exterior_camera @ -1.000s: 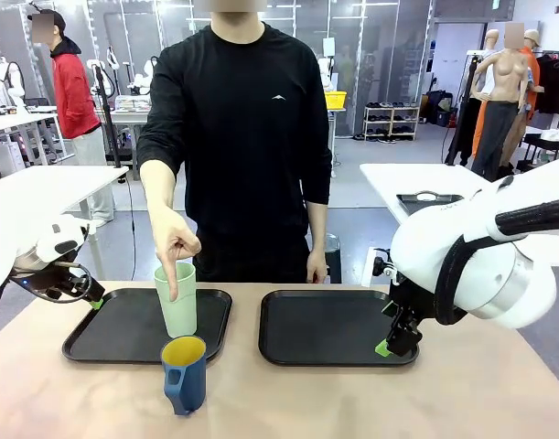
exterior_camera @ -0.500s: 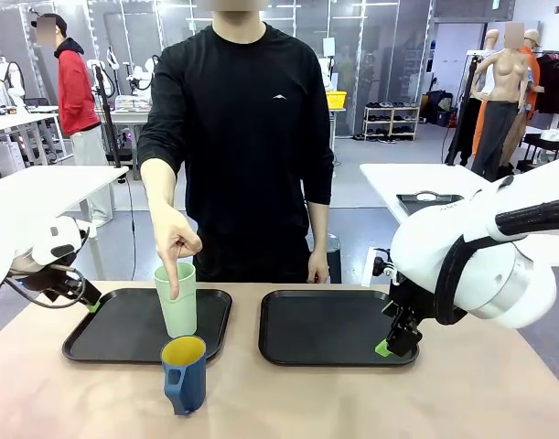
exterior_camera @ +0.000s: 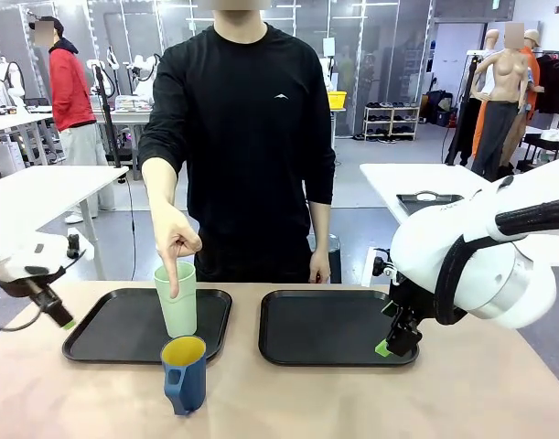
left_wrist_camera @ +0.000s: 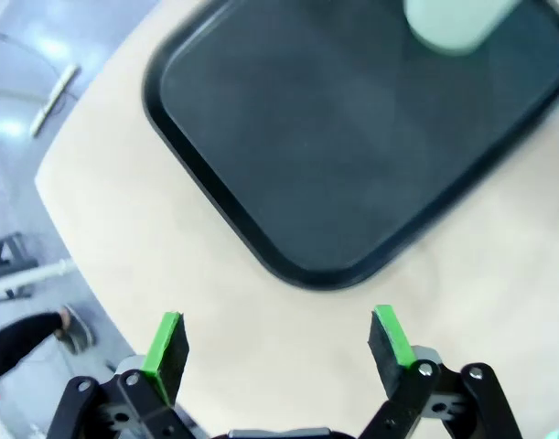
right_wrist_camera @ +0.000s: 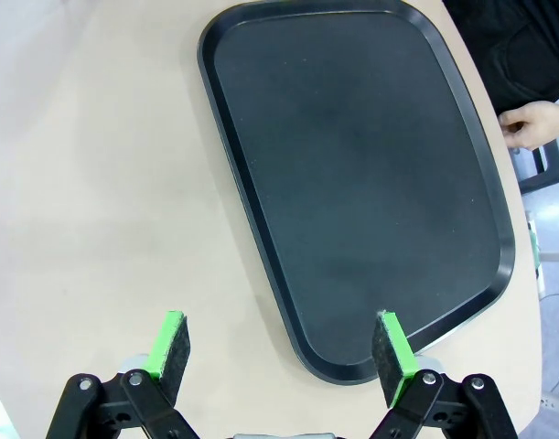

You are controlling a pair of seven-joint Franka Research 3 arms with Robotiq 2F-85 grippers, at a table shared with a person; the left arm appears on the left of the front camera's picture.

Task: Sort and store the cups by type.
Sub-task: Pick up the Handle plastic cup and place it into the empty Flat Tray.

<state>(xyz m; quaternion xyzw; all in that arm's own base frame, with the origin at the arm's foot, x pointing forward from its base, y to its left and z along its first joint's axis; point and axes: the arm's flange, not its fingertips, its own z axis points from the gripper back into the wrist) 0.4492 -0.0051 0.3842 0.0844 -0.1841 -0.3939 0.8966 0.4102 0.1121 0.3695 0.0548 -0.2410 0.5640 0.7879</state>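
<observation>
While the person's hand [exterior_camera: 176, 245] points into the mint tumbler [exterior_camera: 177, 309] on the left tray [exterior_camera: 119, 327], the blue mug [exterior_camera: 184, 380] waits on the table [exterior_camera: 288, 402] just in front of that tray. Left gripper [left_wrist_camera: 279, 343] and right gripper [right_wrist_camera: 279, 347] both hang spread wide, empty; by my read, the mug's sorting is not yet begun.

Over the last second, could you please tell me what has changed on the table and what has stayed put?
The left pincer, open and empty, drew back leftward, away from the edge of the left tray. Nothing was grasped or released. Unchanged: the right pincer, open by the right tray; the person's hand pointing down at the mint-green tumbler on the left tray; the blue mug in front.
</observation>
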